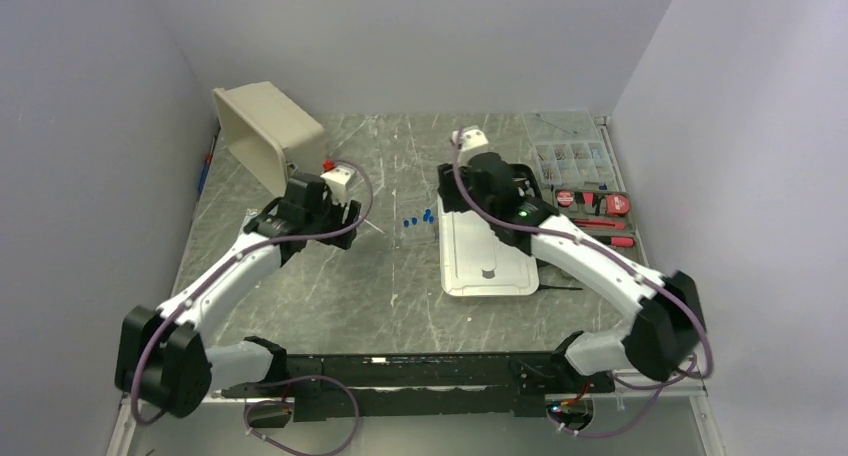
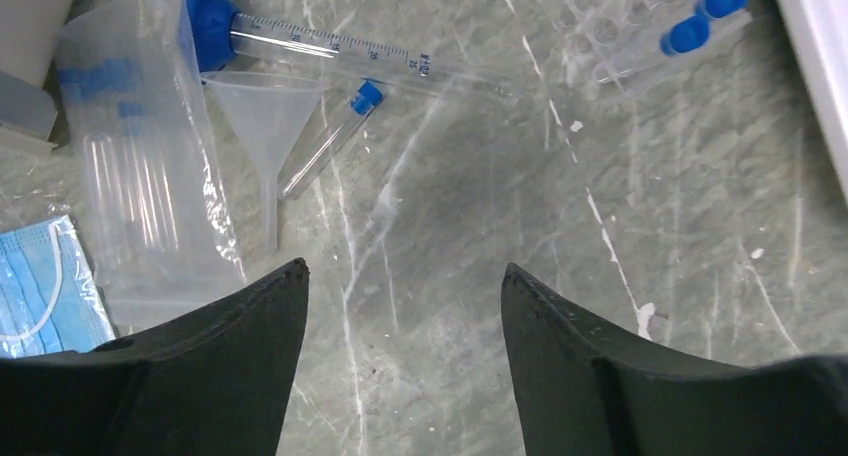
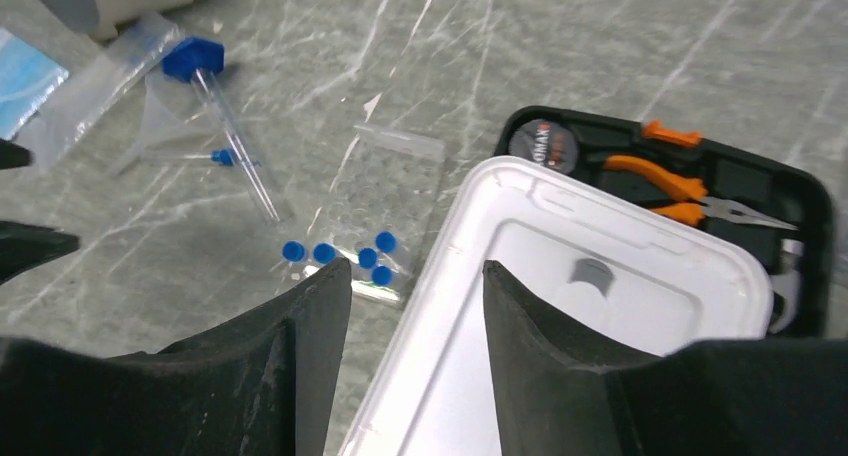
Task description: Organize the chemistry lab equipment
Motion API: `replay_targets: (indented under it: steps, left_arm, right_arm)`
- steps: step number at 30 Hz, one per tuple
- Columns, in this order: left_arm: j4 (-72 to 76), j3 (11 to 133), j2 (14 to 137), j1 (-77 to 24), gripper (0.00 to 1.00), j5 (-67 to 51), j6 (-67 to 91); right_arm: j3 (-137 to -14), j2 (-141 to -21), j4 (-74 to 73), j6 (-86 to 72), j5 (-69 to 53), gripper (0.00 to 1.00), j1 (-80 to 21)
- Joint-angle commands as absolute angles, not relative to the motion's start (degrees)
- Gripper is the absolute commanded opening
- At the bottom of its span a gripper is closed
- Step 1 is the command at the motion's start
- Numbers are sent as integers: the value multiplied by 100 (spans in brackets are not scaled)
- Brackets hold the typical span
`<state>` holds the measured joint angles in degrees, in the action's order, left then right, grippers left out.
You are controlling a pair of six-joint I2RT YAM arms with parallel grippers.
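Ahead of my open left gripper (image 2: pixel 403 276) on the marble top lie a graduated tube with a blue cap (image 2: pixel 330 48), a clear funnel (image 2: pixel 265 106) and a small blue-capped vial (image 2: pixel 335 136). Only bare tabletop shows between its fingers. To the left sits a clear bag of tubes (image 2: pixel 150 166). A flat clear perforated rack (image 3: pixel 390 186) carries several blue caps (image 3: pixel 340 256). My right gripper (image 3: pixel 417 271) hangs open and empty over the left edge of the white tray (image 3: pixel 600 276), just right of the caps. From above, the caps (image 1: pixel 415 218) lie between both arms.
A beige bin (image 1: pixel 265 131) lies tipped at the back left. The black case of orange-handled tools (image 3: pixel 700 176) sits partly under the white tray (image 1: pixel 490 266). A clear parts box (image 1: pixel 570 156) stands at the back right. A blue face mask (image 2: pixel 40 286) lies at the left.
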<state>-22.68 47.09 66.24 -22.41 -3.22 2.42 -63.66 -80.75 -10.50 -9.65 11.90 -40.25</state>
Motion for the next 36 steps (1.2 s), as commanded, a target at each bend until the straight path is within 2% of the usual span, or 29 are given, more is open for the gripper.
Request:
replay_targets:
  steps: [1, 10, 23, 36]
  left_arm:
    - [-2443, 5386, 7474, -2221, 71, -219, -207]
    - [-2556, 5899, 8812, -2199, 60, -383, -421]
    - [-2621, 6437, 9771, -2098, 57, -18, -382]
    - [-2574, 6644, 10215, -1995, 58, 325, -360]
  right_arm:
    - [-5771, -7127, -621, -1068, 1029, 54, -3745]
    - [-4709, -5854, -422, -1148, 787, 56, -3110]
    - [-4432, -5530, -319, -1178, 625, 57, -2984]
    - [-4316, -5469, -266, -1186, 586, 58, -2920]
